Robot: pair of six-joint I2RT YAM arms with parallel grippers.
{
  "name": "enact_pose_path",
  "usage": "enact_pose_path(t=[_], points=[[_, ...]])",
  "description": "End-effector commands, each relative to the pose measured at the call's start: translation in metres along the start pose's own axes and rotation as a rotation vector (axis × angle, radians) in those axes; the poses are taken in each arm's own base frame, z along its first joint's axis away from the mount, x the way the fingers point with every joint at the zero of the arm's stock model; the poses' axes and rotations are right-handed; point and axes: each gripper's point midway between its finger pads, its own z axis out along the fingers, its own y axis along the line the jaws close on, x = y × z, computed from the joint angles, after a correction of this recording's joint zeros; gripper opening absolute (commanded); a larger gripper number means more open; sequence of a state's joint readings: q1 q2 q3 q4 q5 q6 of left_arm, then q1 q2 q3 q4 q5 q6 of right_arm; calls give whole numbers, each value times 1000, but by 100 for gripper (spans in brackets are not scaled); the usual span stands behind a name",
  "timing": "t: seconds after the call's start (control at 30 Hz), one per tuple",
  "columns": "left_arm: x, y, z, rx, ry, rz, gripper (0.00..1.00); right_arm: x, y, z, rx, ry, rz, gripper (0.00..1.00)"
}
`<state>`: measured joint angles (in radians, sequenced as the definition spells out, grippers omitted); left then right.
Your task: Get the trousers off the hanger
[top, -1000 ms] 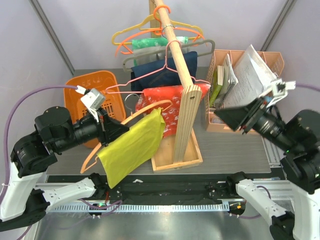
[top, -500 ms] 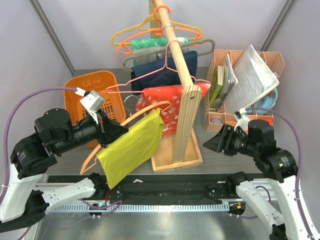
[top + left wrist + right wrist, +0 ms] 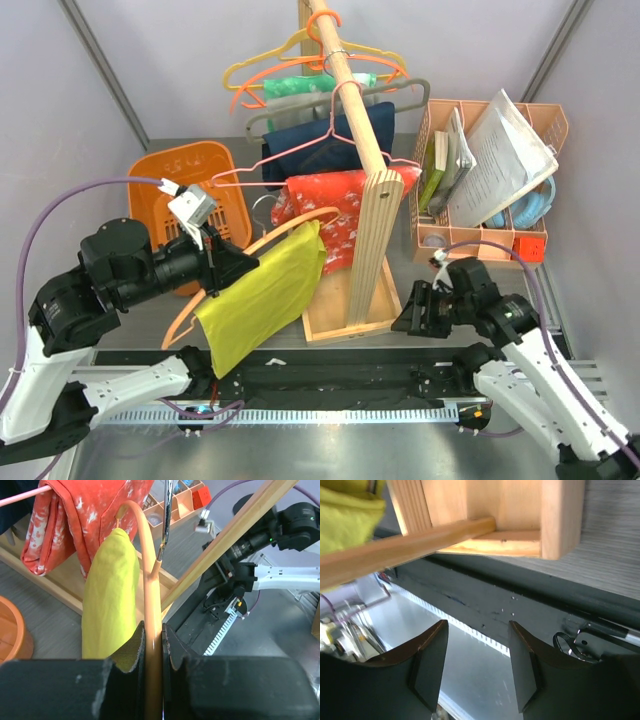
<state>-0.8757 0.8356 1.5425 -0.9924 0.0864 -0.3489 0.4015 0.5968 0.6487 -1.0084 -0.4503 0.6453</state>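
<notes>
The yellow-green trousers (image 3: 262, 298) hang folded over the lower bar of the peach hanger (image 3: 196, 305), held up left of the wooden rack. My left gripper (image 3: 222, 272) is shut on the hanger's arm; in the left wrist view the peach arm (image 3: 150, 605) runs up between the jaws with the trousers (image 3: 109, 600) draped to its left. My right gripper (image 3: 405, 320) is open and empty, low by the rack's front right corner. In the right wrist view its fingers (image 3: 431, 662) stand wide apart, with a bit of the trousers (image 3: 345, 505) at the top left.
A wooden rack (image 3: 372, 240) stands in the middle with a rail holding other hangers, a red patterned cloth (image 3: 335, 205) and a navy garment (image 3: 320, 135). An orange basket (image 3: 185, 180) sits at the left. A peach organiser (image 3: 480, 170) with papers is at the right.
My right arm has dropped from up near the organiser down and left to the rack's front right corner. My left gripper holds the hanger almost where it was.
</notes>
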Motion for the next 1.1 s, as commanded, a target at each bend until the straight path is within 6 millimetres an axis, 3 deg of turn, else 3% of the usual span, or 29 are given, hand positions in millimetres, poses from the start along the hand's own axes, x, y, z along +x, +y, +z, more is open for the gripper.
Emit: enact_pose_path(t=[0.0,0.07,0.1,0.2,0.23,0.3,0.33,0.4,0.43,0.47,0.5,0.53,0.57,0.6,0.7,0.83,0.87,0.93,0.97,1.03,1.07], points=[[-38,-10,-5,39,-159,42,0,20,11,34,11,67,-68,57],[-37,-9,-4,38,-152,46,0,30,16,53,29,60,-103,59],[-36,-9,-4,35,-150,43,0,58,24,55,30,125,-135,60],[-32,-10,-5,50,-145,38,0,57,29,49,47,-2,-146,62],[-29,-10,-4,49,-139,40,0,73,33,47,16,12,-124,61],[-27,-9,-5,49,-132,42,0,76,43,46,-53,-39,-103,60],[-25,-8,-7,44,-121,42,0,98,53,46,-105,3,-130,59],[-26,-9,-12,46,-124,43,0,105,68,51,-73,-65,-232,60],[-25,-10,-16,47,-127,43,0,125,75,45,-80,-61,-341,62],[-26,-8,-18,40,-135,40,0,130,83,40,-68,-89,-412,64],[-26,-9,-21,43,-140,38,0,122,108,27,-60,-170,-467,66],[-25,-8,-26,40,-146,38,0,140,107,30,-16,-181,-585,67],[-26,-9,-28,40,-153,34,0,143,117,28,-8,-210,-627,68],[-26,-8,-31,37,-155,33,0,143,140,18,-41,-246,-642,68],[-25,-7,-37,30,-162,27,0,153,167,13,-78,-287,-717,68],[-24,-3,-46,6,-181,19,0,152,198,8,-114,-380,-794,66],[-23,-1,-49,-3,-189,18,0,150,218,-1,-139,-411,-817,65],[-22,1,-53,-8,-203,17,0,138,244,-11,-145,-519,-824,62],[-23,1,-58,-4,-226,15,0,128,271,-29,-176,-565,-793,56],[-25,1,-61,-3,-251,-4,0,109,296,-44,-181,-648,-746,50],[-28,-1,-65,6,-277,-10,0,104,319,-55,-205,-673,-720,46]])
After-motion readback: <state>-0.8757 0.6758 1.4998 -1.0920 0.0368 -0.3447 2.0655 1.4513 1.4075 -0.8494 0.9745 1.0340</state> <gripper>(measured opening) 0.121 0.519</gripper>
